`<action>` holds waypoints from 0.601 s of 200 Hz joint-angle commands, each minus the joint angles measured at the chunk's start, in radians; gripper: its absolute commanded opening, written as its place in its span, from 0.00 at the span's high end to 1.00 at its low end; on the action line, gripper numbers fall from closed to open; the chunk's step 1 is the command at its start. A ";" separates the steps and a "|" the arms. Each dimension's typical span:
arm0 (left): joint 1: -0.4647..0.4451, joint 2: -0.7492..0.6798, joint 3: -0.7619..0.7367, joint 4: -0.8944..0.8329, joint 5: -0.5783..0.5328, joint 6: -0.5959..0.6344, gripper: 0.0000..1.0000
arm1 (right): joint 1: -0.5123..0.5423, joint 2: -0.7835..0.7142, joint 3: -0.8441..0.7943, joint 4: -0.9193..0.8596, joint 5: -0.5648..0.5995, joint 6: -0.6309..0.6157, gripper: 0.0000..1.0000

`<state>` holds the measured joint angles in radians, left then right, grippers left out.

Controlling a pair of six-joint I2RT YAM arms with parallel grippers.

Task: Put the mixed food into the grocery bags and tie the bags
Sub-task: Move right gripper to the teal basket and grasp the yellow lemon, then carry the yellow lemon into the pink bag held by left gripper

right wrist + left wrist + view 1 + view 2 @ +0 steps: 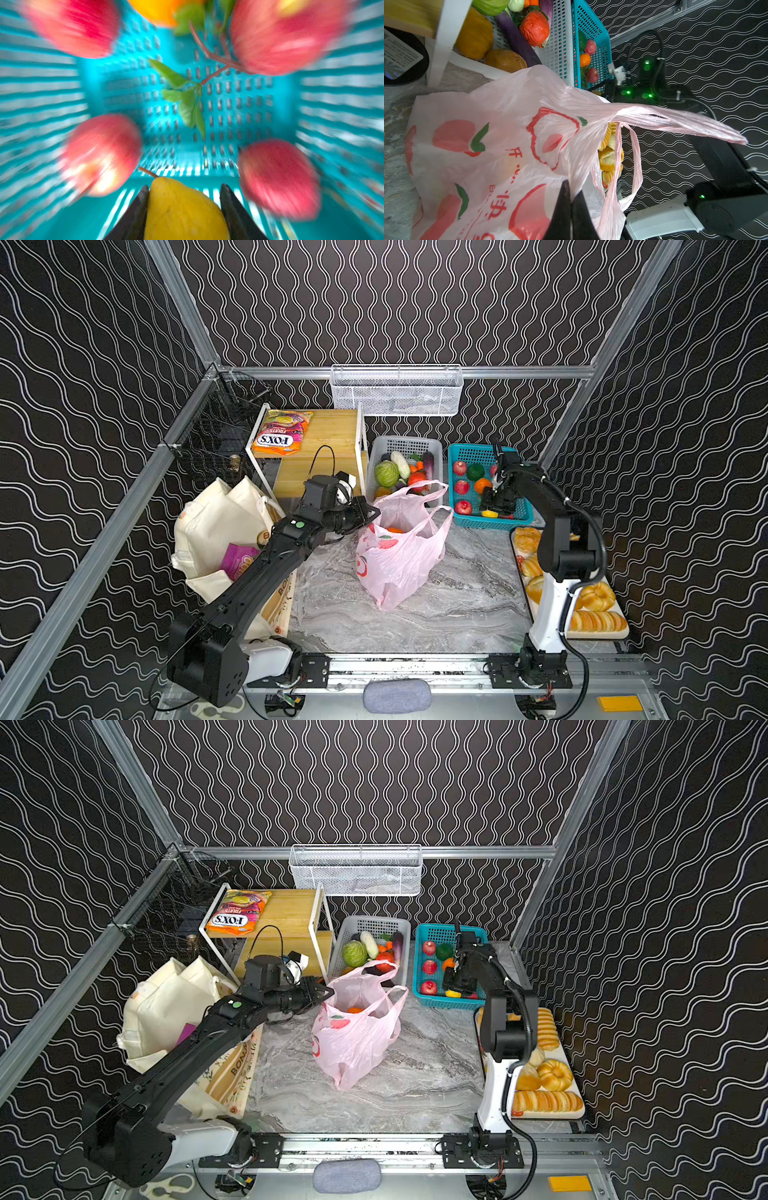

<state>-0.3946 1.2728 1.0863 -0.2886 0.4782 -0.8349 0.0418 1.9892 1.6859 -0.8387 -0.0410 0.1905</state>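
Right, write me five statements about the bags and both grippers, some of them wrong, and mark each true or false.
1. The left gripper is shut on the rim of the pink plastic bag. True.
2. The right gripper holds a red apple. False: its fingers clasp a yellow pear in the teal basket.
3. An orange fruit lies inside the pink plastic bag. True.
4. A purple packet shows in the mouth of the cream tote. True.
5. The FOX'S packet sits in the cream tote. False: it lies on the wooden shelf.
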 commanded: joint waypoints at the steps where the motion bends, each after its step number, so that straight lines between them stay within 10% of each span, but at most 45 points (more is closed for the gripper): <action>1: 0.001 0.002 0.004 0.014 -0.003 0.005 1.00 | 0.003 -0.140 -0.079 0.114 -0.022 -0.010 0.52; 80: 0.002 0.002 -0.024 0.031 -0.003 -0.018 1.00 | 0.023 -0.604 -0.504 0.433 -0.527 0.134 0.55; 120: 0.002 0.011 -0.024 0.034 0.011 -0.029 1.00 | 0.217 -0.687 -0.613 0.461 -0.615 0.052 0.54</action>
<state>-0.3935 1.2819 1.0527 -0.2756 0.4801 -0.8581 0.1623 1.3323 1.1042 -0.4347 -0.5480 0.3019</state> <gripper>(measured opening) 0.049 0.513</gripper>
